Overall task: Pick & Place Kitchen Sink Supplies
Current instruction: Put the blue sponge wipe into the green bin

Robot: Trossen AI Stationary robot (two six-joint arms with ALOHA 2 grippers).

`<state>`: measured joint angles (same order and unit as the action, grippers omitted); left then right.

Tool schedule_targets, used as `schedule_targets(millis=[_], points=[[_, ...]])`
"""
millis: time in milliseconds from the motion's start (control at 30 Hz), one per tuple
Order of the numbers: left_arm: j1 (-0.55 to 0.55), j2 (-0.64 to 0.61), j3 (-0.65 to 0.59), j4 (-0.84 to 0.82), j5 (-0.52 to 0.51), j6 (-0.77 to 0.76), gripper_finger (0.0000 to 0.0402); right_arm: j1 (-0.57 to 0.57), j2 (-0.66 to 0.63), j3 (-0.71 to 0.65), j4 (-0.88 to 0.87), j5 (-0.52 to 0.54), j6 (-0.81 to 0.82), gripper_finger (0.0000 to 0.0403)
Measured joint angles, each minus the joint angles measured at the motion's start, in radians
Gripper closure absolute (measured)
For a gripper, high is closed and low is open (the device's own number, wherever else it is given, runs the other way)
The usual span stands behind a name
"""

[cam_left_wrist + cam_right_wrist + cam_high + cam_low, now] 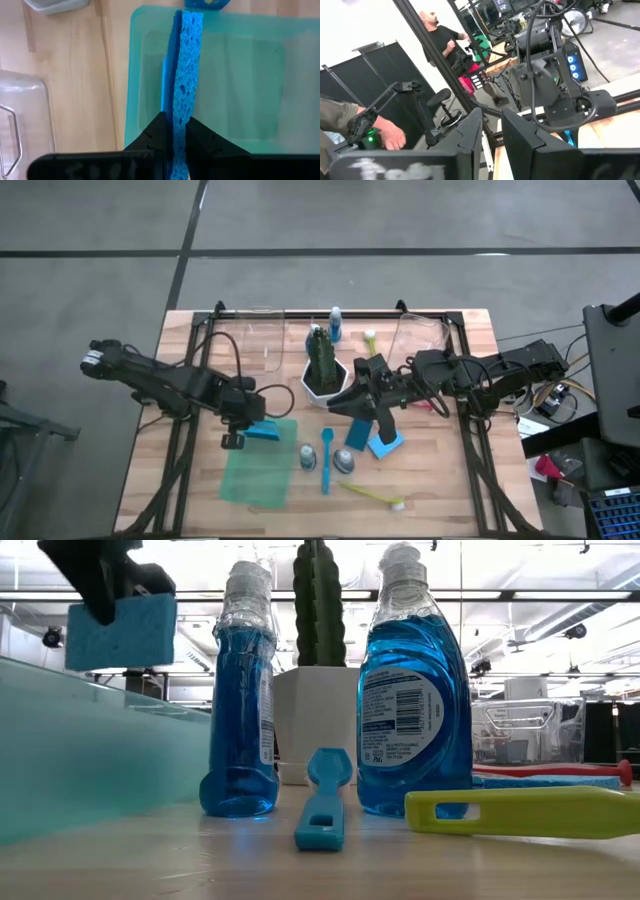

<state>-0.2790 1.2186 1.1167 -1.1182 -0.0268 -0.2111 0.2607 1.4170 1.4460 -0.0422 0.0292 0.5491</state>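
Note:
My left gripper (240, 427) is shut on a light blue sponge (266, 430), held in the air over the far end of the green tray (258, 470). My right gripper (345, 402) hovers beside the cactus pot (322, 380), its fingers (470, 132) a narrow gap apart with nothing between them. Below it a dark blue sponge (358, 432) and a light one (386, 444) lie flat on the table. Two small blue bottles (307, 455) (343, 462) stand upright. A blue brush (326, 460) and a yellow brush (375, 495) lie flat. My left gripper pinches the light blue sponge by one end (179, 125) between its two fingers, which press on the sponge's broad faces. The fingers come from the table's left. The sponge stands on edge, reaches out past the fingertips and is lifted clear (122, 632) above the tray.
Clear plastic bins (250, 345) (420, 335) stand along the far edge, with a third blue bottle (335, 326) between them. The cactus (318, 600) rises at mid-table. A red handle (560, 770) lies beyond a sponge at the right. People show beyond the table in the right wrist view.

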Motion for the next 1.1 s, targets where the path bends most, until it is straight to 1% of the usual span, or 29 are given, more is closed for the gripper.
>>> schedule_targets(millis=[300, 500, 667, 867, 1100], points=[[-0.002, -0.006, -0.056, 0.072, -0.01, -0.026, 0.036, 0.0, 0.0, 0.0, 0.001, 0.006, 0.0, 0.0321], [-0.004, -0.007, -0.112, 0.078, -0.009, -0.052, 0.036, 0.001, 0.0, 0.0, 0.002, 0.024, 0.0, 0.0329], [-0.005, -0.008, -0.12, 0.102, -0.009, -0.053, 0.036, 0.001, 0.0, 0.0, 0.003, 0.024, 0.0, 0.0334], [-0.006, -0.008, -0.139, 0.138, -0.009, -0.062, 0.036, 0.001, 0.0, 0.0, 0.003, 0.026, 0.0, 0.0324], [-0.013, -0.008, -0.157, 0.14, -0.006, -0.056, 0.036, 0.0, 0.0, 0.0, 0.003, 0.026, -0.002, 0.0319]])
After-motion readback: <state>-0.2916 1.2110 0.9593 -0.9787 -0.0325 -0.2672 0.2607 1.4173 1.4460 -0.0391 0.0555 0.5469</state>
